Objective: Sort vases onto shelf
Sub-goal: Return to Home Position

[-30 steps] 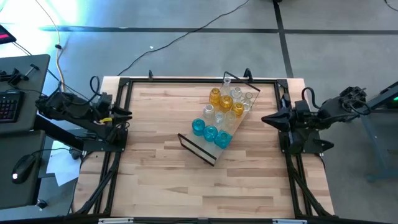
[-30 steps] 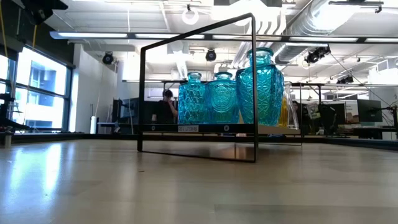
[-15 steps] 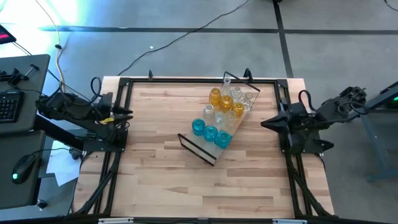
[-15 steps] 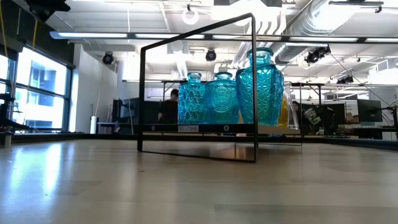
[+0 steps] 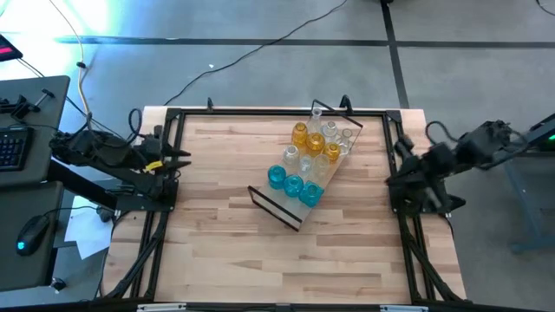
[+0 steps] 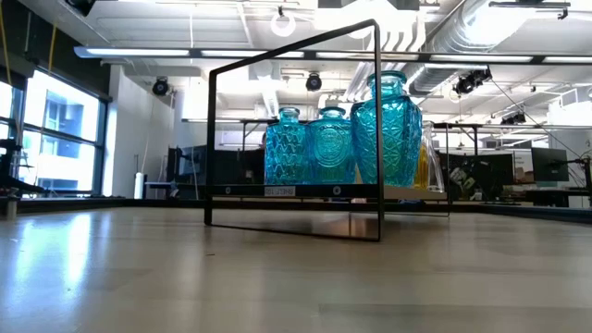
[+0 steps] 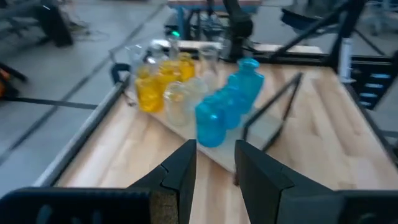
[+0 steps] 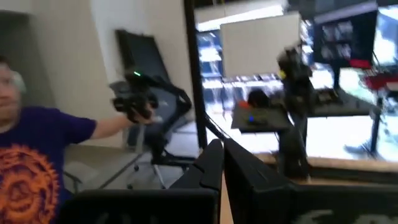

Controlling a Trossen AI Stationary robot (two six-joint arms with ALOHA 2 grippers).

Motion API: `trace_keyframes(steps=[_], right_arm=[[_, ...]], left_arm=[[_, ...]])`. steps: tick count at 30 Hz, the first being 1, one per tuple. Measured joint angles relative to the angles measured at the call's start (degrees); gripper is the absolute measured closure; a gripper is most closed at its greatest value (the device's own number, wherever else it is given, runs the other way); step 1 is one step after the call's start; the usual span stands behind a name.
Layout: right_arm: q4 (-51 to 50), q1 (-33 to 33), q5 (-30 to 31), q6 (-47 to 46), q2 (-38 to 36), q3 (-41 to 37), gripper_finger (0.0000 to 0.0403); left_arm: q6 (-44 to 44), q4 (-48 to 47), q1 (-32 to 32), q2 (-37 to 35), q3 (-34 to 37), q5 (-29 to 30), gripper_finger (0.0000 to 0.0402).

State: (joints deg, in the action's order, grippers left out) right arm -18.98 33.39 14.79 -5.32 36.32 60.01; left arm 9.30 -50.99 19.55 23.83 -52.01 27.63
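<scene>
- Left claw (image 7: 215, 148) is held at the left edge of the table (image 5: 217, 234), with its fingers parted by a narrow gap and nothing gripped between them.
- At the opposite edge, the right claw (image 8: 222, 152) is clenched, its fingers pressed almost together on nothing. The room beyond the table is faced by it, and a person (image 8: 37, 155) in a purple top is seen there.
- Ahead of the left claw, well apart from it, the shelf (image 5: 288, 204) is set slantwise. It lies between the two claws and is touched by neither.
- All the vases (image 7: 186, 93) that can be seen are stood on the shelf, and none is found loose on the table.
- They are grouped by colour in rows. The blue vases (image 5: 293, 185) are at the shelf end nearest the left claw, a clear row is behind them, the yellow vases (image 5: 315, 143) come next, and more clear vases (image 5: 329, 130) are at the far end.
- No claw is caught in the low view, where only the blue vases and a wire end frame of the shelf are shown close up.
- The sorting is judged complete, and the step in hand is taken to be the parking of both arms at rest.
- For the next move no grasp is thought to be needed. The arms would only have to be folded back at their own sides, kept clear of the wire frames and the glass, with both claws left empty.
</scene>
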Motion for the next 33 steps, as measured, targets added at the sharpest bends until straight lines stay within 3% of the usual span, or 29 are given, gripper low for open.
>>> trace_keyframes(steps=[5,11,13,17,20,29,33], right_arm=[[1.23,-0.02,-1.68,3.48,-5.81,-2.12,0.0402],[7.96,-0.02,-0.87,5.76,-17.01,-14.3,0.0402],[12.7,-0.02,-1.36,7.2,-21.76,-19.5,0.0402],[21.14,-0.02,-7.34,11.56,-30.81,-29.1,0.0402],[25.65,-0.02,-13.83,13.37,-36.26,-34.74,0.0402],[27.14,-0.42,-18.74,11.65,-33.64,-40.13,0.0402],[31.19,-0.39,-19.76,11.7,-33.84,-42.98,0.0402]], left_arm=[[-0.24,-0.07,-0.02,-4.33,0.38,4.07,0.03],[2.1,0.15,0.01,-19.24,7.3,8.57,0.03],[2.9,2.06,0.14,-23.74,11.15,6.34,0.03],[-3.15,11.55,0.37,-23.2,13.74,-3.25,0.03],[-5.43,16.43,1.04,-20.78,18.2,-4.77,0.03],[-4.47,26.27,1.12,-20.74,28.14,-12.69,0.03],[1.89,27.74,1.12,-20.35,31.38,-14.84,0.03]])
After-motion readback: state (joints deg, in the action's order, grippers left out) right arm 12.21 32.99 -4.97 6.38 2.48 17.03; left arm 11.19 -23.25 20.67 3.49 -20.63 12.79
